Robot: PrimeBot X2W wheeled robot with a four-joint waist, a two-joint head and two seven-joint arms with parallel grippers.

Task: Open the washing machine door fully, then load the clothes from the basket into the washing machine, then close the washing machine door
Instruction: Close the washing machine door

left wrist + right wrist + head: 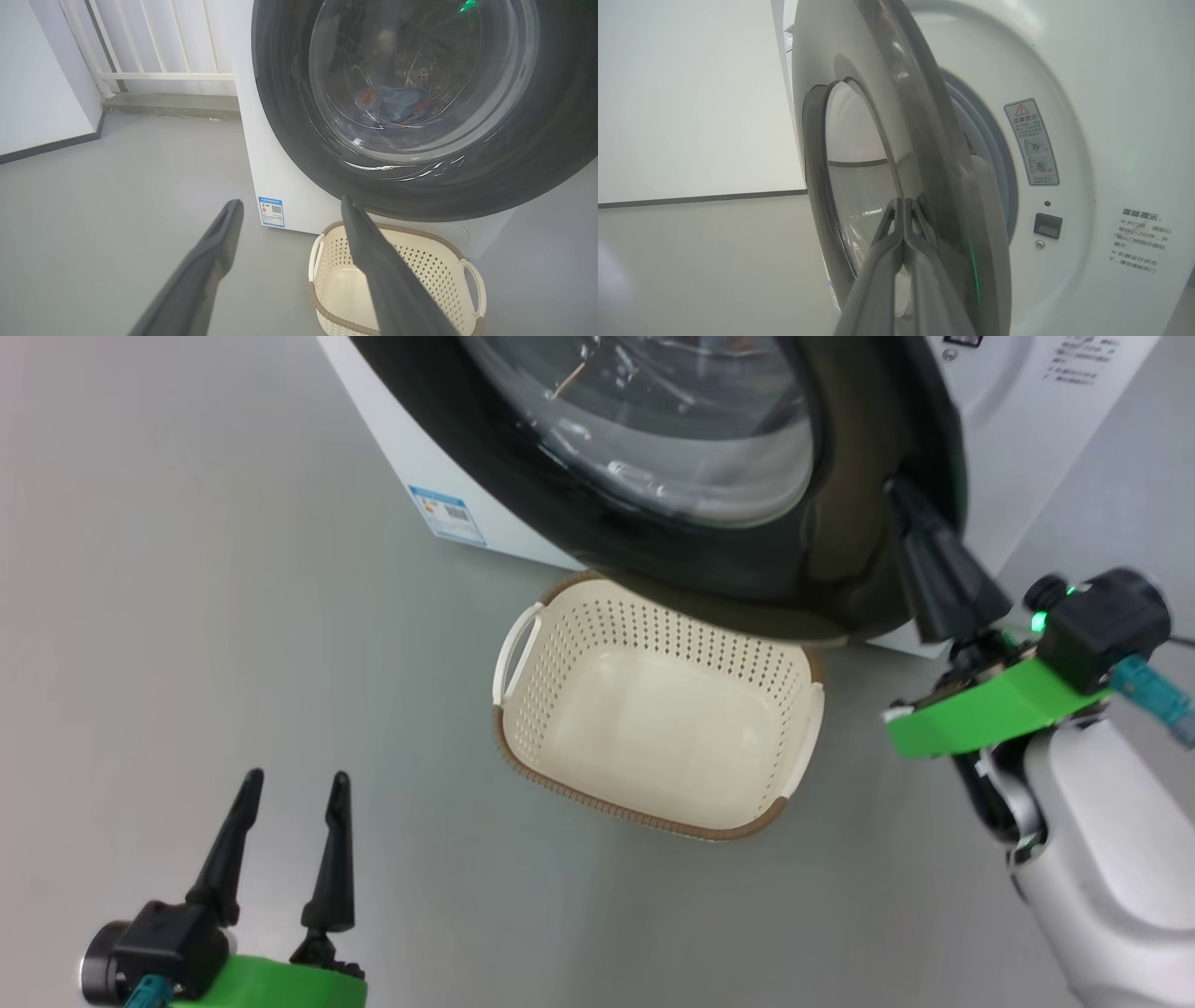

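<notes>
The glossy black washing machine door (840, 476) stands partly swung out over the empty cream basket (653, 625). In the right wrist view the door (822, 56) is ajar, with a gap to the grey-blue gasket (990, 154) of the white washing machine (1111, 116). My right gripper (898, 490) is shut, and its tips (903, 201) rest against the door's outer face near the rim. My left gripper (295, 777) hangs open and empty over the floor, left of the basket (430, 270). Through the door's glass, blue clothes (397, 102) with orange marks lie in the drum.
The floor around is plain grey. A blue label (446, 513) sits low on the washer's front. A white railing (154, 42) and a step stand behind, left of the machine. A latch slot (1047, 225) and a warning sticker (1031, 142) are on the front panel.
</notes>
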